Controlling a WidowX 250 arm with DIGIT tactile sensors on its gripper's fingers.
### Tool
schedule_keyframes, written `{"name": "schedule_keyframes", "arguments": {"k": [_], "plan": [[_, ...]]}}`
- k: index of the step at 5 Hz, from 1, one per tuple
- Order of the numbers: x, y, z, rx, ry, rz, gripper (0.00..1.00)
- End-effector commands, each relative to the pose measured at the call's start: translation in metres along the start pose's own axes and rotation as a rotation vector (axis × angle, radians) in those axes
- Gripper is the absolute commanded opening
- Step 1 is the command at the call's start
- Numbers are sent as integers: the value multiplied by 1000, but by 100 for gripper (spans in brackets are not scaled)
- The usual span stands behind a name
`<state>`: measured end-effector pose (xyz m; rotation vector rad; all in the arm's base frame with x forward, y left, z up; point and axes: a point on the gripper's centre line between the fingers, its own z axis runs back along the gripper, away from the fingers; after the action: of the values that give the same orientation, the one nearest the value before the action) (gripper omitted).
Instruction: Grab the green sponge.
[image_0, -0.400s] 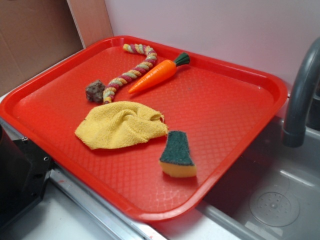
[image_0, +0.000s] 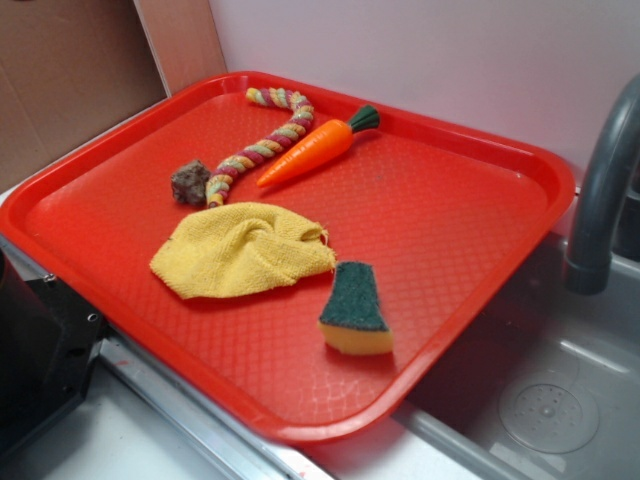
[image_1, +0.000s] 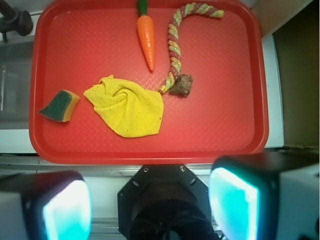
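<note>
Wrist view, left to right. The green sponge (image_1: 60, 106) lies at the tray's near-left corner, well apart from the pincer (image_1: 150, 212) & off to its far-left; nothing is gripped. Pincer fingers (image_1: 65, 212) sit spread wide at the frame bottom, over the bench edge, nothing betw them. Sponge is a small wedge w/ dark green scouring top over thick yellow foam; long axis runs roughly left-right, thin tip toward the tray rim. So the coming move prob calls for travel out over the tray & to the left, then wrist turn so the jaws close across the wedge's short width.

Just right of the sponge, close but not touching as far as I can tell: yellow cloth (image_1: 127, 106), soft terry, crumpled, bigger than the sponge. Farther off: orange plastic-looking carrot (image_1: 146, 42), smooth, tapered, green top pointing far. Right of it, braided rope (image_1: 176, 47), multicolour, curving; its near end touches a rough brown lump (image_1: 182, 85). All on the red tray (image_1: 240, 100), textured surface, raised rim.
</note>
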<state>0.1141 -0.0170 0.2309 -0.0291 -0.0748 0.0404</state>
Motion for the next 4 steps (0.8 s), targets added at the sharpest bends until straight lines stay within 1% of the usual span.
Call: {"name": "schedule_keyframes", "arguments": {"k": [1,2,3,4], "plan": [[2,-31,-14,-43,-67,282,100],[9,-51,-32,-74,-52,432,100],[22,-69,-50,-86,-107,556,100],[38,-97,-78,-59,-141,588,100]]}}
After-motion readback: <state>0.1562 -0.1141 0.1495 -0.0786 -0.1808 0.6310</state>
